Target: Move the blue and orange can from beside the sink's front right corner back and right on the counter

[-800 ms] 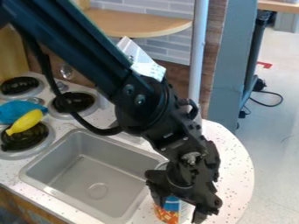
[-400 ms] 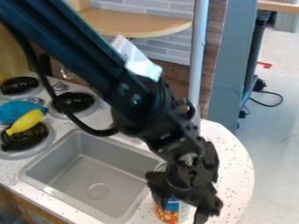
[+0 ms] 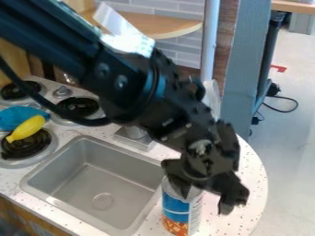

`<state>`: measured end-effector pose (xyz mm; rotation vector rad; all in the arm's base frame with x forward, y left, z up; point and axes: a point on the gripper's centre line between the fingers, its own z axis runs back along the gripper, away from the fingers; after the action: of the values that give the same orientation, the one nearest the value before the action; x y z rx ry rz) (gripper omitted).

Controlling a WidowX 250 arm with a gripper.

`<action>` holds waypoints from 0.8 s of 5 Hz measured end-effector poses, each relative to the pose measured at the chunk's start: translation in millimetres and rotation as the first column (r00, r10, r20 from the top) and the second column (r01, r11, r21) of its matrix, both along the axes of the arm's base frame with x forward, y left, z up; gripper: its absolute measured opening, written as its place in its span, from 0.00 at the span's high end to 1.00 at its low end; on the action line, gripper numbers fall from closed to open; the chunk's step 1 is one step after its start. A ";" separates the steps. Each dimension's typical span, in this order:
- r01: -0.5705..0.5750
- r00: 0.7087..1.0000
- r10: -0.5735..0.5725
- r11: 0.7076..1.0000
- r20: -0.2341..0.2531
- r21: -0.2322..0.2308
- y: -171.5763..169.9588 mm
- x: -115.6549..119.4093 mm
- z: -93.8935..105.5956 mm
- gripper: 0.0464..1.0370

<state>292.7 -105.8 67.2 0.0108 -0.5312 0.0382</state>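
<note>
blue-and-orange in its label, the can (image 3: 178, 212) stands upright on the counter (image 3: 248, 184) just below and to the left of the pincer (image 3: 205, 203) in the camera view, with more of its side now uncovered. the pincer has risen and drawn toward the right, its fingers spread and gripping nothing, so the can seems left standing rather than carried along, and any hold would need a fresh approach.

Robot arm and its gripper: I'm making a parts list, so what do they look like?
The arm is black, with long parallel tubes, a rounded joint and a pale plate on top. A black cable hangs alongside. The gripper is black too, with two chunky fingers.
</note>
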 end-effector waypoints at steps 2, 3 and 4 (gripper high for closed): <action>-0.058 0.997 0.056 0.998 -0.061 -0.016 18.0 -40.2 -0.6 0.04; -0.049 0.989 0.047 0.999 -0.140 -0.007 25.9 -63.7 -17.6 0.04; -0.062 0.983 0.056 0.998 -0.176 -0.029 34.8 -68.3 -25.6 0.04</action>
<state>224.4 -71.0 41.6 -0.0036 -0.3537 0.1029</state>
